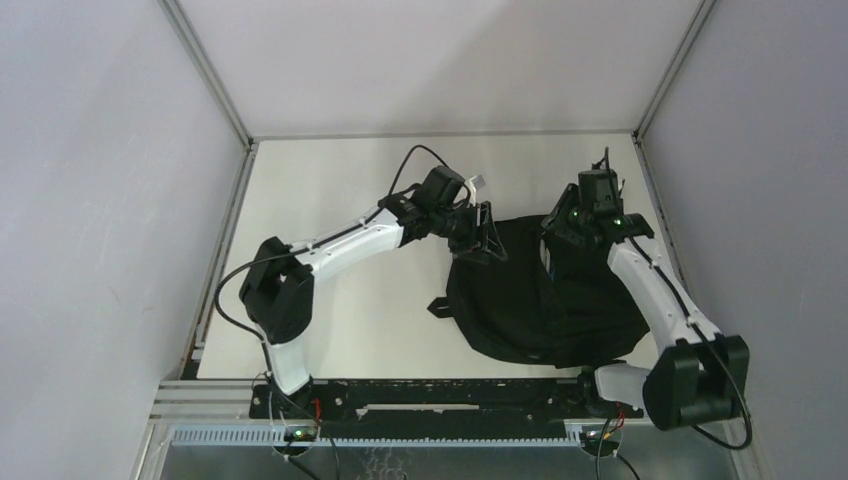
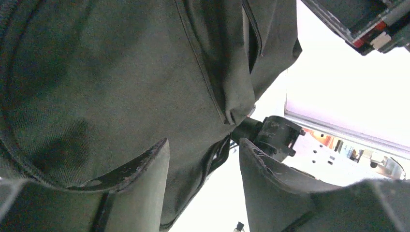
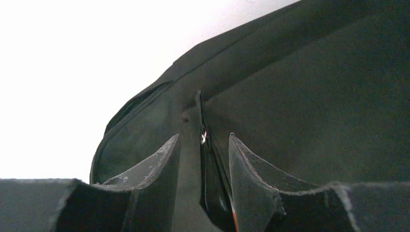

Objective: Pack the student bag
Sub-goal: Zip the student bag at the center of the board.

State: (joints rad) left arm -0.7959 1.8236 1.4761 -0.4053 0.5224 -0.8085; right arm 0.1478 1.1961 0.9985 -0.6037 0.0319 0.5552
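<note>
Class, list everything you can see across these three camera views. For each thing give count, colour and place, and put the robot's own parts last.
student bag: one, black, lying on the right half of the table.
strap loop: one, black, sticking out at the bag's left side.
zip pull: one, dark with a metal glint, on the bag's seam.
table: one, off-white, under the bag.
walls: three, pale grey, left, far and right of the table.
left arm: one, white and black, reaching to the bag's far left edge.
right arm: one, white and black, reaching to the bag's far right edge.
left gripper: one, black, open, against bag fabric.
right gripper: one, black, open, straddling the zip pull.
</note>
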